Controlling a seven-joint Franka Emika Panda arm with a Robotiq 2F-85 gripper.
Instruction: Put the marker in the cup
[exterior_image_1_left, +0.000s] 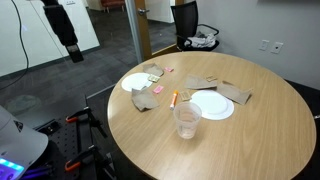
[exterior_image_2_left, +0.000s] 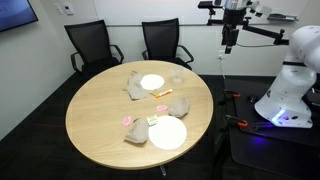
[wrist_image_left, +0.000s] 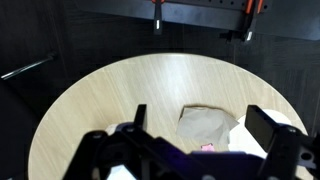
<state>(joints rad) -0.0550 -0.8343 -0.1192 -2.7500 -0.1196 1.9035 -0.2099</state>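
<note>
fingers (wrist_image_left: 264, 124) spread wide, gripping and touching nothing; well above the bench (exterior_image_1_left: 140, 135); marker (exterior_image_1_left: 174, 98) lies near the cup (exterior_image_1_left: 186, 121)

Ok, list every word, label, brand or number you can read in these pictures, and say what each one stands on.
No text can be read in any view.
Slim orange marker: any print on it is too small to tell.
Clear ribbed plastic cup, round white plates, crumpled brown paper napkins: no lettering shows.
Small pink scraps: too blurred to read.
</note>
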